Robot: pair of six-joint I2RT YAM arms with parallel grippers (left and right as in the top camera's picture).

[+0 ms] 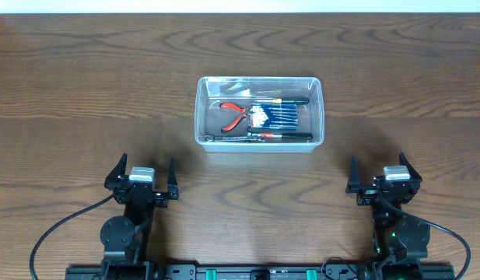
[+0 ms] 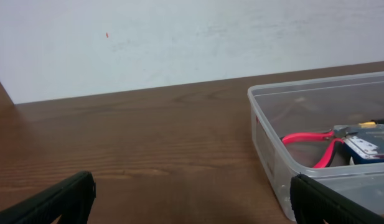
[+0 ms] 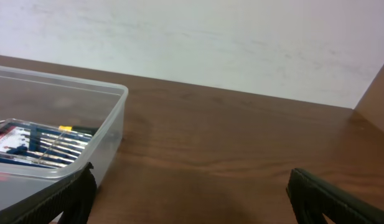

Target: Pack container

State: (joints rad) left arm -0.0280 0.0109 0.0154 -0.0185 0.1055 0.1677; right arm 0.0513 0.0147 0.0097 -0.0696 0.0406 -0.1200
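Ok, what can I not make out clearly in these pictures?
Overhead: the tools around the blue pack in the container are too small to name, except the red pliers.
Left wrist: the container's right part is cut off by the frame edge.
Right wrist: its left part is cut off; the pack's print is blurred.

Robot lab setup: wood table [image 1: 68, 78] against blank white wall [image 2: 179, 43].
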